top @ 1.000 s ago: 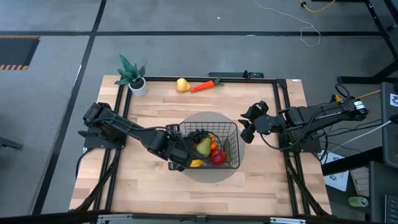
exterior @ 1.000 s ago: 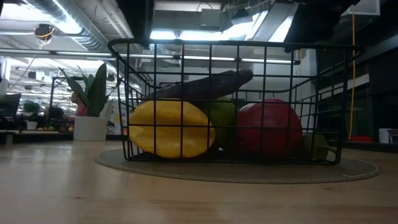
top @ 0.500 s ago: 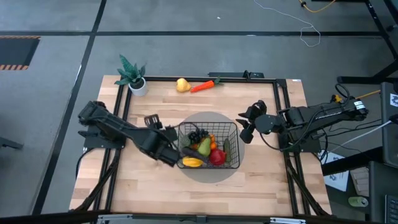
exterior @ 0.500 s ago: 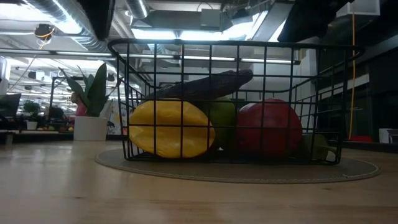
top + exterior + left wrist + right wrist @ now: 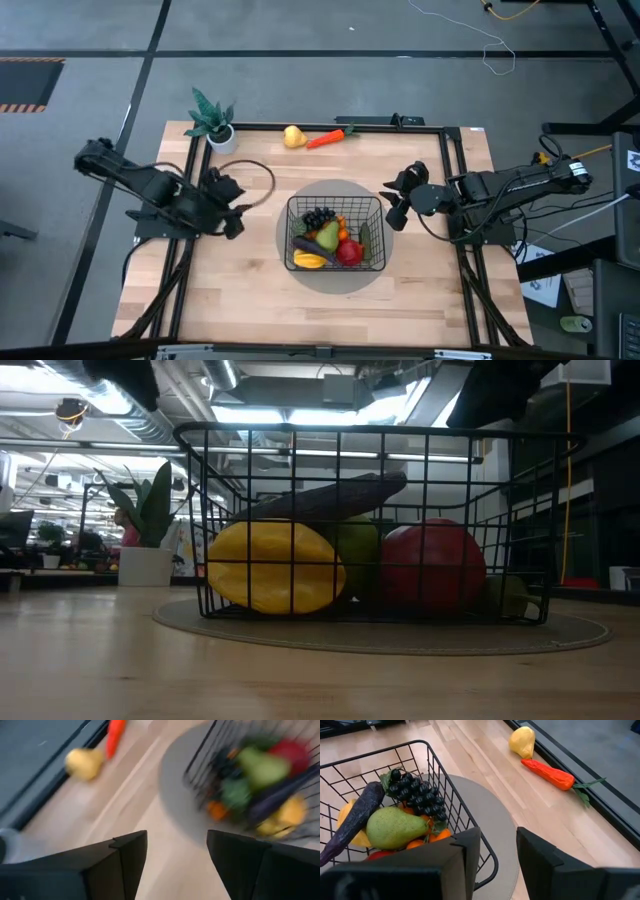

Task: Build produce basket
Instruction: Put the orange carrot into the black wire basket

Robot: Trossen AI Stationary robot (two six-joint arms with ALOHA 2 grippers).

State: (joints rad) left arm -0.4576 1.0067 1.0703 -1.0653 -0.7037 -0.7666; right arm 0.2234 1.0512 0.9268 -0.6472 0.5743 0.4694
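Left wrist view is motion-blurred; the basket (image 5: 240, 770) runs off its edge, and the eggplant (image 5: 330, 498) hides produce behind it.

No legible text, labels, brand names or nos. anywhere in these views (white sheets at the high view's right edge carry dark marks, too small to read).

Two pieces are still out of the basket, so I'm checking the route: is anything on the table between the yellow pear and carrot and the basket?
Nothing visible: bare wood lies between the yellow pear, the carrot and the basket.
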